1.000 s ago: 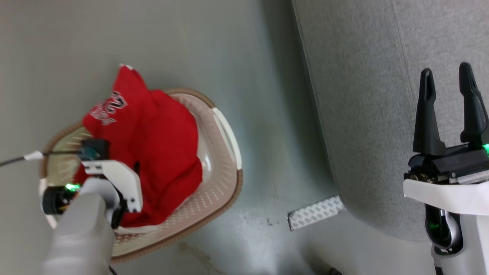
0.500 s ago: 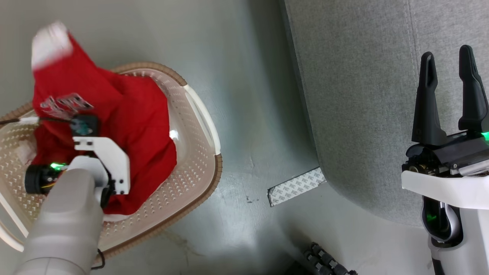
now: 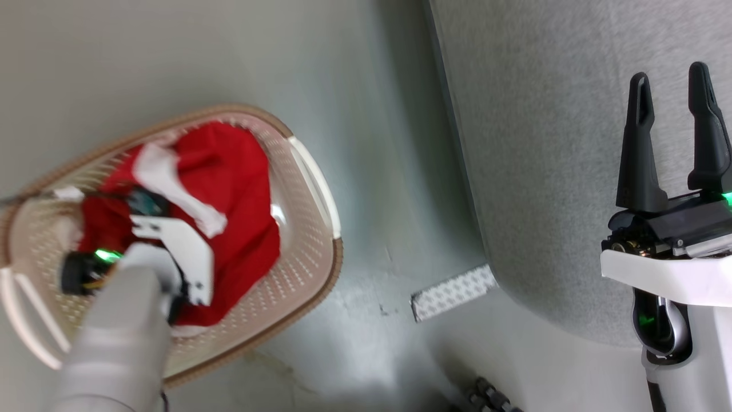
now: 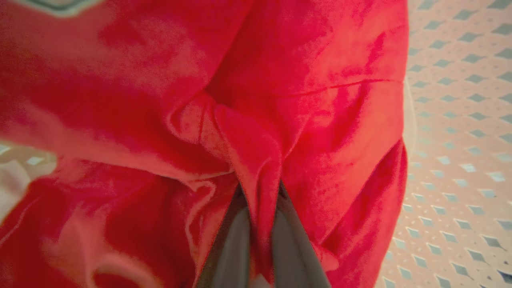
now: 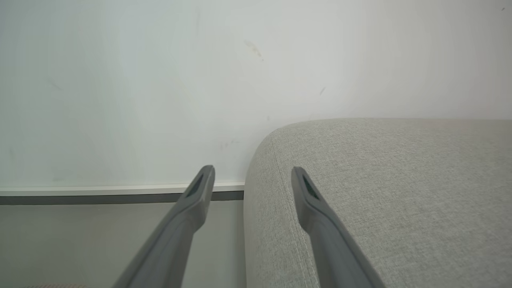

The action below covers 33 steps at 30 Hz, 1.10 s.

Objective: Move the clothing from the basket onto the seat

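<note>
Clothing (image 3: 240,189), bright red with a white band, lies heaped inside the basket (image 3: 309,269), which stands on the floor (image 3: 372,171) at nine o'clock in the head view. Left claw (image 4: 262,200) reaches into the heap, its two fingers pinched on a fold of red fabric. Right claw (image 3: 669,71) hangs at three o'clock over the seat (image 3: 543,143), fingers spread and empty. Seat and basket stand well apart, with a strip of patterned tape (image 3: 454,292) between them.

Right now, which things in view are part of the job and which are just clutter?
Job: clothing, basket, sofa seat, left tool pinching the clothing, right tool open.
Lying about: patterned strip, dark ribbed object.
</note>
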Tool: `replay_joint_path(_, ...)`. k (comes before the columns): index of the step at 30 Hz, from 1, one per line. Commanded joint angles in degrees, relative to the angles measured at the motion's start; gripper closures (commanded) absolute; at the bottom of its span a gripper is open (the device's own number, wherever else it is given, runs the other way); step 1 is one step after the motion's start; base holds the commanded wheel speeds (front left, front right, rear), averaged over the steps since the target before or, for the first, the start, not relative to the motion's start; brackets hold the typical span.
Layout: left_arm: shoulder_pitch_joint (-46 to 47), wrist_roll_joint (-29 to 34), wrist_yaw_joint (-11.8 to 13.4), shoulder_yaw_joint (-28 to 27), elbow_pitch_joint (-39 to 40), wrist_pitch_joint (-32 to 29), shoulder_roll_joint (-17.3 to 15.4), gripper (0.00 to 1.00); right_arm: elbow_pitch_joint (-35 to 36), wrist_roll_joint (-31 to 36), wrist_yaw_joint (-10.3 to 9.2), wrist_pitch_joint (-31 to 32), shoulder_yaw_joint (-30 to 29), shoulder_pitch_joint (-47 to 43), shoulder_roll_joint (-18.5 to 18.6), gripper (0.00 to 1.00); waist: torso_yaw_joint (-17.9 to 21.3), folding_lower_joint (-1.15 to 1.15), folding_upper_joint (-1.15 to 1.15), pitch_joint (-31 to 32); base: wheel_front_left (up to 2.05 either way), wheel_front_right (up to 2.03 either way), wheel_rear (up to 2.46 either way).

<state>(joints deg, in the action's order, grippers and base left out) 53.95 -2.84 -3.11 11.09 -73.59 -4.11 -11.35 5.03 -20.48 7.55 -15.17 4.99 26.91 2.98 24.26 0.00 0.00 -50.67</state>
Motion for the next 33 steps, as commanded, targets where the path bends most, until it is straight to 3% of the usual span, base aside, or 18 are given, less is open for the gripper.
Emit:
replay_joint_path(1, -1.42, -0.13, -0.43, 0.37, -0.13, 1.04, 0.84, 1.00, -0.51, 0.79, -0.12, 0.03, -0.43, -0.24, -0.13, 0.00, -1.67, 0.00, 0.00, 3.50, 0.00, 0.00, 0.00)
replay_joint_path(9, -8.59, -0.02, -3.29, 3.67, -0.21, 9.55, 6.02, 1.00, -3.48, 4.92, -0.12, 0.04, -1.46, -4.60, -0.06, 0.00, -6.69, 0.00, 0.00, 17.27, 0.00, 0.00, 0.00)
replay_joint_path(15, -13.24, -3.07, -4.28, 5.03, 0.66, 16.41, 8.13, 1.00, -5.68, 6.87, -0.12, 0.03, -2.33, -8.56, 0.98, 0.00, -10.34, 0.00, 0.00, 27.38, 0.00, 0.00, 0.00)
replay_joint_path(18, -15.34, -5.48, -4.39, 7.19, 3.03, 18.06, 8.40, 1.00, -6.69, 6.89, -0.12, 0.04, -2.23, -10.44, 2.09, 0.00, -12.15, 0.00, 0.00, 31.76, 0.00, 0.00, 0.00)
replay_joint_path(26, -20.85, -18.10, -4.27, 19.70, 15.26, 18.66, 8.38, 1.00, -8.99, 6.13, -0.12, 0.03, -2.44, -14.72, 4.15, 0.00, -16.33, 0.00, 0.00, 41.69, 0.00, 0.00, 0.00)
replay_joint_path(33, -22.25, -21.96, -4.28, 21.94, 22.19, 19.11, 8.04, 1.00, -10.30, 5.30, -0.12, 0.04, -1.12, -17.90, 4.85, 0.00, -18.00, 0.00, 0.00, 48.17, 0.00, 0.00, 0.00)
